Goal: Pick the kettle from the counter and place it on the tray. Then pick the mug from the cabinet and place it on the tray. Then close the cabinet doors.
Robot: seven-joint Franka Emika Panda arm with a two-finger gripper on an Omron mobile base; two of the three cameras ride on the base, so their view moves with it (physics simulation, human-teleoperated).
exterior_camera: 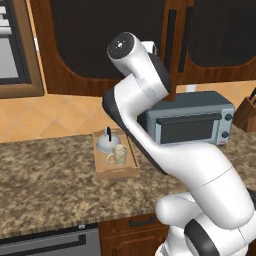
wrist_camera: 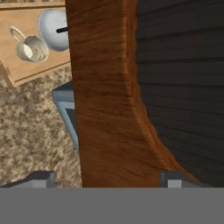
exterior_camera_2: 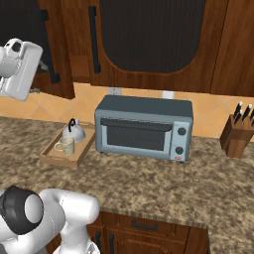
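Note:
On the speckled counter (exterior_camera: 45,185), the light-wood tray (exterior_camera: 116,169) holds the silvery kettle (exterior_camera: 106,143) and the cream mug (exterior_camera: 119,154), standing side by side. They appear again in the right base view as the tray (exterior_camera_2: 55,159), kettle (exterior_camera_2: 74,131) and mug (exterior_camera_2: 65,146). My arm reaches up to the cabinet doors (exterior_camera: 95,45). The left door (exterior_camera_2: 57,64) hangs slightly ajar; the right door (exterior_camera_2: 149,34) is flush. In the hand view my gripper (wrist_camera: 108,178) is open, its fingertips (wrist_camera: 41,177) wide apart, right against the door's wooden frame (wrist_camera: 105,96). Below it lie the mug (wrist_camera: 31,49) and kettle (wrist_camera: 52,28).
A grey toaster oven (exterior_camera: 192,122) stands right of the tray, close behind my arm. A knife block (exterior_camera_2: 237,131) sits at the counter's far right. Lower drawers with black pulls (exterior_camera: 142,221) run under the counter edge. A framed window (exterior_camera: 12,50) is at the left.

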